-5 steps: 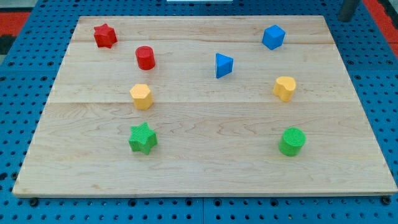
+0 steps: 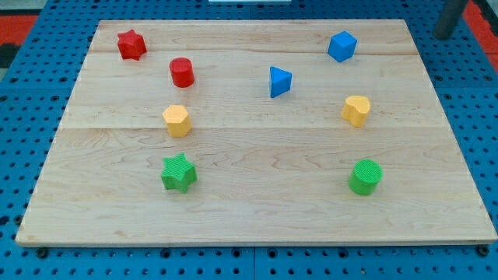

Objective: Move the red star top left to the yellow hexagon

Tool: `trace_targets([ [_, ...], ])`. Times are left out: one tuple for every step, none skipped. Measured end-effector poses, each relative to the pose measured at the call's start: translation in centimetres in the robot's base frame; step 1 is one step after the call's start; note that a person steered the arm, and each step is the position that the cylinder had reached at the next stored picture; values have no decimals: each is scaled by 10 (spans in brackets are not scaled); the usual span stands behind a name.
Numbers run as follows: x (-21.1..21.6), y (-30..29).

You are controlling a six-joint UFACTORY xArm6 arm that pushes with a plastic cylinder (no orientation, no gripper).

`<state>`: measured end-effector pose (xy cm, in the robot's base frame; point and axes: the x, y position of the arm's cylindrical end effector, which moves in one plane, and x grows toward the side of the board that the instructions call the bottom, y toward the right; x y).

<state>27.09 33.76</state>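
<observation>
Eight blocks sit on the wooden surface (image 2: 257, 210). Red star (image 2: 131, 44) is in the top-left corner of the view, lying flat; it has no real long axis, and which way its points face is too small to read. Yellow hexagon (image 2: 177, 120) lies below and to the right of it, well apart, with the red cylinder (image 2: 181, 71) roughly between them. Green star (image 2: 178, 173) sits below the hexagon. Blue triangular block (image 2: 279, 82) is near centre top, blue cube (image 2: 341, 46) top right, yellow heart-like block (image 2: 356, 110) on the right, green cylinder (image 2: 365, 176) lower right. My tip (image 2: 443, 35) is off the board at the view's top right, far from every block; no jaws on this rod. Since the earlier frame the rod has shifted slightly right and down; the blocks are unchanged.
</observation>
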Motion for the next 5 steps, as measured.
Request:
trace_targets([
  [21,-37],
  [33,-91],
  [103,-169],
  [122,-179],
  [174,-173],
])
